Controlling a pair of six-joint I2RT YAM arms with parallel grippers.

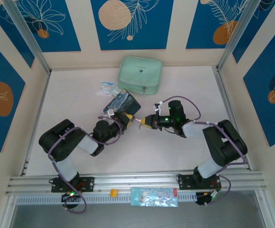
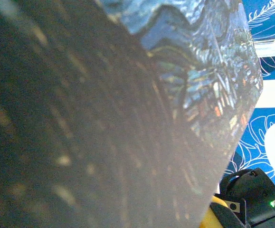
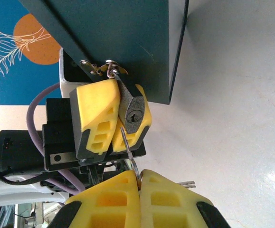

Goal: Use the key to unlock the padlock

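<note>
Where the two yellow fingers (image 3: 109, 199) of the right pincer (image 3: 139, 183) come together, they press tight on the round end of the key (image 3: 129, 152). So this pincer is closed and gripping the key. Another small silver bit (image 3: 187, 183) pokes out sideways just beside these fingers. The thin key sticks out forward from the pincer. Its tip is right at the bottom edge of the padlock (image 3: 132, 107), just beside the keyhole (image 3: 134, 115) and not inside it. The padlock is just ahead of the right pincer, with its keyhole facing back toward it. The left pincer (image 3: 118, 124) comes in from the other side, and its yellow fingers squeeze the dark padlock body, so it is closed and gripping the padlock. Just past the left pincer's fingertips, the padlock's silver loop (image 3: 111, 70) goes through a small metal clasp (image 3: 92, 66) on the dark blue tin (image 3: 128, 38). In the left wrist view the tin's painted side is very close to that pincer and blurry. From above, the two pincers point at each other, tip to tip, over the white table (image 1: 80, 156). Farther out past the tin lie small white-and-blue packets (image 1: 107, 88). Past them sits a pale green bag (image 1: 140, 74).
</note>
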